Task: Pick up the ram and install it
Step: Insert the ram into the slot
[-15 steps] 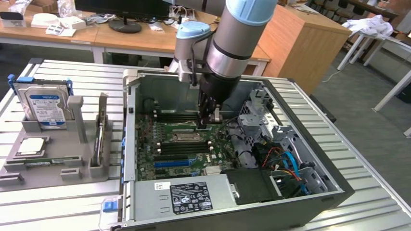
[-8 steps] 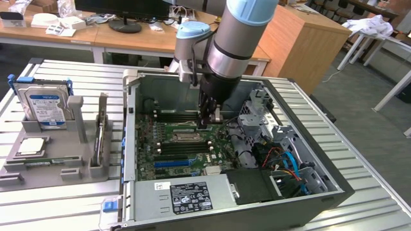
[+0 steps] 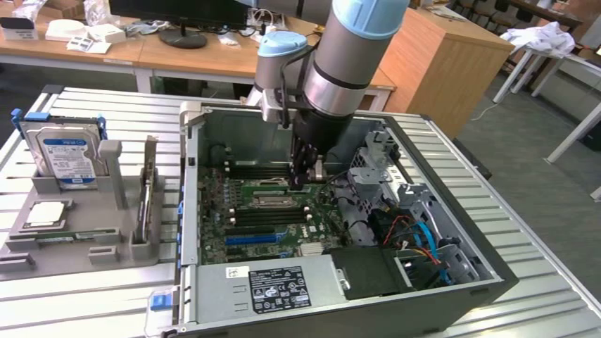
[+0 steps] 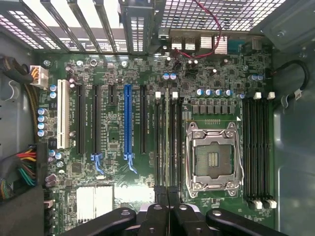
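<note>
The ram (image 4: 168, 142) appears in the wrist view as a thin strip standing on edge, in line with the dark memory slots (image 4: 158, 142) beside the open CPU socket (image 4: 211, 160). It runs straight out from between my gripper's fingers, and my gripper (image 4: 168, 196) is shut on its near end. I cannot tell whether the ram is seated in a slot. In the exterior view my gripper (image 3: 300, 184) reaches low inside the open computer case, just above the motherboard (image 3: 267, 215) and next to the socket (image 3: 272, 202).
The case walls (image 3: 193, 183), drive cage (image 3: 376, 165) and loose cables (image 3: 418, 239) hem in the arm. The power supply (image 3: 267, 285) sits along the case's near side in the exterior view. On the exterior view's left, a grey holder (image 3: 84, 246) carries a blue-labelled hard drive (image 3: 67, 151), a CPU (image 3: 47, 213) and a thin green strip (image 3: 70, 237).
</note>
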Robot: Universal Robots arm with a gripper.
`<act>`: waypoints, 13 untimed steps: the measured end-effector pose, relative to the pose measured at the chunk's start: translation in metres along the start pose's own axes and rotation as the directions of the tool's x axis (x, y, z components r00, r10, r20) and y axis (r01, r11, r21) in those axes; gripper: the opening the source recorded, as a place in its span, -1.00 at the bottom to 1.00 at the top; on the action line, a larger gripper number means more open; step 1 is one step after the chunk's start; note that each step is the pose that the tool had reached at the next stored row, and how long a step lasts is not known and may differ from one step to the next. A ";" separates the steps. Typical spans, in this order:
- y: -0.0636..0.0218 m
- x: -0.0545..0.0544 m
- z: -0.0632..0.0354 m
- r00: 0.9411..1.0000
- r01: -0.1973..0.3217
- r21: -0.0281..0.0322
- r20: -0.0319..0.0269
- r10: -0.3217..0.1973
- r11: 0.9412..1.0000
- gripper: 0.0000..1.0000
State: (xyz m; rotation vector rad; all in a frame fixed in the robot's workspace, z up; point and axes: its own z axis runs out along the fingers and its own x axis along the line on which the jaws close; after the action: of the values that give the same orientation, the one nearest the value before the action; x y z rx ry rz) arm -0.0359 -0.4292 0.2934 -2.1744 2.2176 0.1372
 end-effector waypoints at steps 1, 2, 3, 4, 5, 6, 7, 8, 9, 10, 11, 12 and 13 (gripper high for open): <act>0.0000 0.000 0.0000 1.000 0.000 0.000 0.000 0.000 1.000 -0.77; 0.0000 0.000 0.0000 1.000 0.000 0.000 0.000 0.000 1.000 -0.77; -0.0001 0.000 0.0002 1.000 0.000 0.000 0.000 0.000 1.000 -0.77; -0.0001 0.000 0.0010 1.000 0.000 0.000 0.000 0.000 1.000 -0.77; -0.0001 0.000 0.0019 1.000 0.000 0.000 0.000 0.000 1.000 -0.77; -0.0002 0.000 0.0030 1.000 0.000 0.000 0.000 0.000 1.000 -0.77; -0.0002 0.000 0.0041 1.000 0.000 0.000 0.000 0.000 1.000 -0.77; -0.0002 0.001 0.0052 1.000 0.000 0.000 0.000 0.000 1.000 -0.77; -0.0003 0.001 0.0064 1.000 0.000 0.000 0.000 0.000 1.000 -0.77; -0.0003 0.001 0.0075 1.000 0.000 0.000 0.000 0.000 1.000 -0.77; -0.0004 0.001 0.0086 1.000 0.000 0.000 0.000 0.000 1.000 -0.77; -0.0004 0.001 0.0096 1.000 0.000 0.000 0.000 0.000 1.000 -0.77; -0.0005 0.001 0.0106 1.000 0.000 0.000 0.000 0.000 1.000 -0.77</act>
State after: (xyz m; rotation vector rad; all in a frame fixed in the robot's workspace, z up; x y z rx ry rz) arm -0.0359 -0.4294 0.2827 -2.1746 2.2174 0.1369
